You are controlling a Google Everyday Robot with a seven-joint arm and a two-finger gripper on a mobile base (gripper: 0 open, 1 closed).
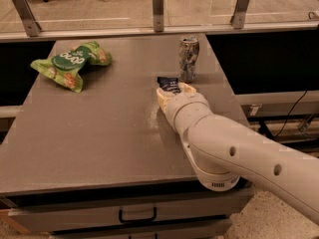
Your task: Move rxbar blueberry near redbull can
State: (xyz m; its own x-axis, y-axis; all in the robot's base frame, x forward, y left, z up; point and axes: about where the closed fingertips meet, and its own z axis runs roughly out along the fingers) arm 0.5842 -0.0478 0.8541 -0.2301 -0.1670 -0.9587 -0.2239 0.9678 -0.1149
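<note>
The rxbar blueberry (169,84), a dark navy wrapper with pale print, sticks out from the front of my gripper (174,91), which is opening to release it low over the grey table (99,128). The redbull can (188,59), slim and silver with bluish markings, stands upright just beyond and slightly right of the bar, a short gap away. My white arm (234,148) comes in from the lower right and hides the bar's near half.
A green crinkled chip bag (71,63) lies at the table's far left. A glass rail with metal posts (158,8) runs behind the table. The table's right edge is close to the can. Drawers with a handle (137,215) sit below the front edge.
</note>
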